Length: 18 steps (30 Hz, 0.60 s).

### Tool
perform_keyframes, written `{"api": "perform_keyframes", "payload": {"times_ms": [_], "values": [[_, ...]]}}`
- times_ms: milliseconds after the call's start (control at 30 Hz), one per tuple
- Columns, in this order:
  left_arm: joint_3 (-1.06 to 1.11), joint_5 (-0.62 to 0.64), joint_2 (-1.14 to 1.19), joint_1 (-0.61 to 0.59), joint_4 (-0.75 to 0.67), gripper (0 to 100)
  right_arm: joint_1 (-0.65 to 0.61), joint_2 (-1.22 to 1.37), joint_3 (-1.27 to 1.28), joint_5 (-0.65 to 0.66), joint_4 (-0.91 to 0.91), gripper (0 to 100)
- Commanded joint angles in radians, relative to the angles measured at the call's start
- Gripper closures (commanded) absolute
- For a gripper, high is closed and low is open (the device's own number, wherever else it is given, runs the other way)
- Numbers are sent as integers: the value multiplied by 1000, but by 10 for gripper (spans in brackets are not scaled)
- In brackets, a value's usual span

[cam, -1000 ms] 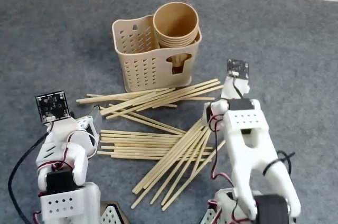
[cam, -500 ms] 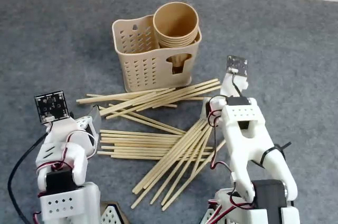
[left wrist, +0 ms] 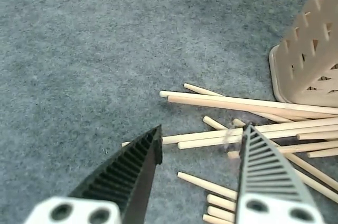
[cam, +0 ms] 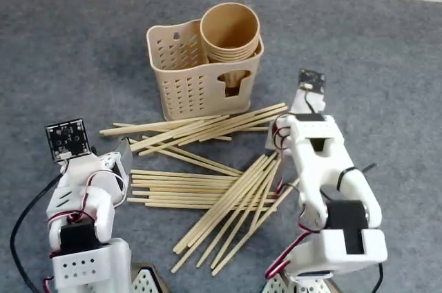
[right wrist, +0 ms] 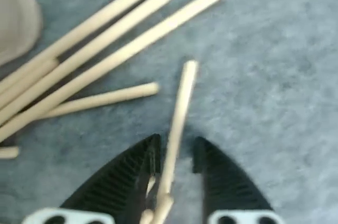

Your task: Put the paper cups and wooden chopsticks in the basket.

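My left end effector (left wrist: 203, 129) is spread wide and holds nothing. The near ends of the loose chopsticks (cam: 207, 182) lie just past its tips and between them. If I close from here I would probably catch several ends at once, or only the very tips. The bundle would then fan out, swing and drop back on the counter (cam: 69, 44).

My right end effector (right wrist: 175, 142) is almost closed around a single chopstick (right wrist: 179, 102). The stick rests against one jaw with a sliver of gap at the other, so I judge it not yet pinched. The stick runs lengthwise out past the tips, so a grip this near one end could let it pivot or slip. A long stick carried that way might also knock the basket (cam: 200, 86) rim instead of going in.

The basket stands ahead of both end effectors, to the right of my left one and to the left of my right one. A stack of cups (cam: 230, 27) sits in its right side. I see no chopsticks in it yet.
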Motion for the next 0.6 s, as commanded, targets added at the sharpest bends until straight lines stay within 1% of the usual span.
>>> {"api": "perform_keyframes", "payload": {"times_ms": [0, 133, 267, 567], "values": [[-10, -8, -12, -4, -15, 766, 10, -5, -64, -5, -13, 992], [-8, -8, -12, -4, -15, 766, 47, -44, -65, -5, 58, 993], [-8, -8, -12, -4, -15, 766, 84, -107, -62, -5, 91, 993], [-10, -8, -12, -4, -15, 766, 87, -294, -61, -5, 242, 993]]}}
